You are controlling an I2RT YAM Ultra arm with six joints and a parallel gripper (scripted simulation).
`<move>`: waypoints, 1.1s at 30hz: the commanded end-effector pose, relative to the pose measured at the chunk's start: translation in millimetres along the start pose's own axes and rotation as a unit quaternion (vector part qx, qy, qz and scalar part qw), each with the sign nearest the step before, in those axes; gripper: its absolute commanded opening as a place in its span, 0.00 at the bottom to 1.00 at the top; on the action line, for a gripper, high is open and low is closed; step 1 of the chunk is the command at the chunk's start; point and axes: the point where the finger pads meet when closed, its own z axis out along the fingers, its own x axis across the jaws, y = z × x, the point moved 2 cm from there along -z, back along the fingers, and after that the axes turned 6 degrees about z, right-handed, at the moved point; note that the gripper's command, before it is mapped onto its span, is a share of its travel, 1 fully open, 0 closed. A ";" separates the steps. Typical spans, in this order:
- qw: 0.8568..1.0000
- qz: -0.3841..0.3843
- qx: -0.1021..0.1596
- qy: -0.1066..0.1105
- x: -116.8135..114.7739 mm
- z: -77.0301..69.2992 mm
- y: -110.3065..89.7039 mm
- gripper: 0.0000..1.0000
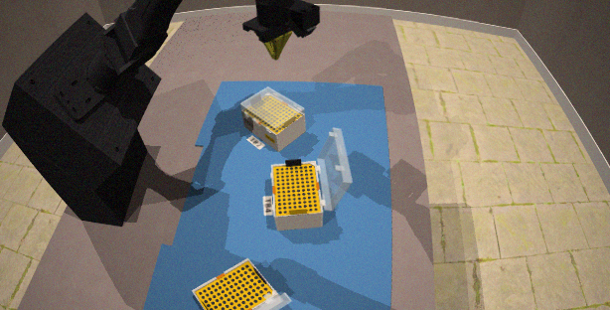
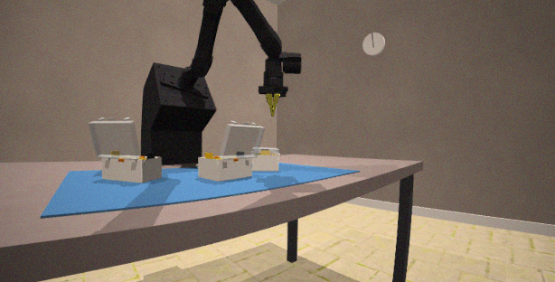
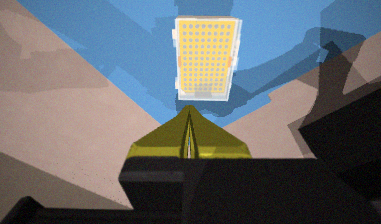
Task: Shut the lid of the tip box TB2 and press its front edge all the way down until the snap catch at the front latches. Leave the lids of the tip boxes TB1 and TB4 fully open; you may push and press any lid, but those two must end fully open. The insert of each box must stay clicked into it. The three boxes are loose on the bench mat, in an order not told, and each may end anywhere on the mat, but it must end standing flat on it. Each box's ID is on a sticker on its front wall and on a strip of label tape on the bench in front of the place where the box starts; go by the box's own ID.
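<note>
Tool (image 1: 276,50) is clenched on nothing, yellow fingers pressed into one wedge, hanging high above the far end of the blue mat (image 1: 348,264), well apart from every box.

Three tip boxes on the mat. Far box (image 1: 274,116) has its clear lid down over the yellow insert; judging by that, it is TB2, but its sticker is too small to read. Whether the front catch is latched cannot be told from here. In the wrist view this box (image 3: 206,57) sits straight ahead of the fingertips, lid looking flat. Middle box (image 1: 297,195) has its lid (image 1: 336,160) standing open on the right side; the label tape beside it looks like TB4, blurry. Near box (image 1: 233,290) at the bottom edge also has its lid open.

Handling, as a judgement: the box is light, hard plastic, loose on the mat, so it will slide or tip if pushed sideways. The lid is thin, stiff and slick; the hinge gives easily. No grasp is needed. Press straight down with the closed fingertip wedge on the lid's front edge, centred over the catch, so the box stays flat on the surface (image 2: 316,182). An off-centre press could skid off or rock the box. Keep away from the middle box's open lid.
</note>
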 end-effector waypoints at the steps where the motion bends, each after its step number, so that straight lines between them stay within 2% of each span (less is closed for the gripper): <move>1: 1.000 0.001 -0.003 0.005 2.6 -2.9 1.0 0.00; 9: 1.000 0.001 -0.003 0.005 1.0 -0.8 1.2 0.00; 33: 1.000 0.001 -0.003 0.005 -34.2 46.2 5.2 0.00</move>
